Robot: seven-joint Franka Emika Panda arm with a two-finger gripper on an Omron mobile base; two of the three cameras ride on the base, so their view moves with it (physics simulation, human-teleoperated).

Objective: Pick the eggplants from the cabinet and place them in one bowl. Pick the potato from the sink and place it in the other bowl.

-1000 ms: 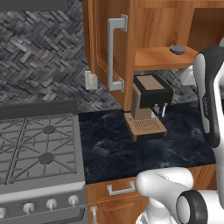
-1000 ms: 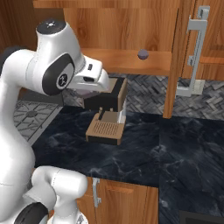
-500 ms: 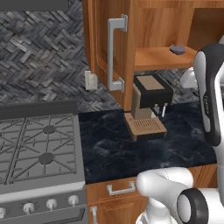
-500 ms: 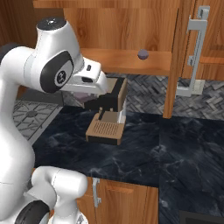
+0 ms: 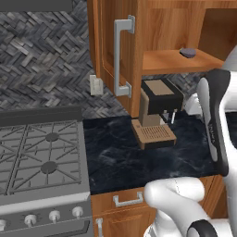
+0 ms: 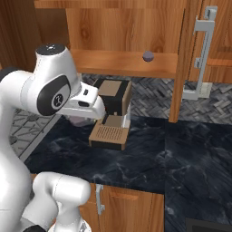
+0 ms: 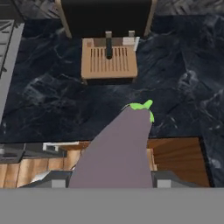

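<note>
Between the fingers (image 7: 111,181), clamped tight on its thick end, an eggplant (image 7: 118,151) is carried clear of the cabinet, presumably toward a bowl. Its long axis runs straight out along the fingers, green stem cap leading, pointing at the coffee machine (image 7: 108,52) on the dark marble worktop (image 7: 183,87) beyond. Held lengthwise like this, it should probably drop stem-first when released. Farther off and above, a second eggplant (image 6: 147,56) lies on the cabinet shelf (image 6: 118,63), beside the open door (image 5: 113,51), not yet collected.

One purplish-grey eggplant (image 7: 117,153) with green cap hangs over the counter; another eggplant (image 6: 147,56) lies on the cabinet (image 6: 122,63) shelf.
</note>
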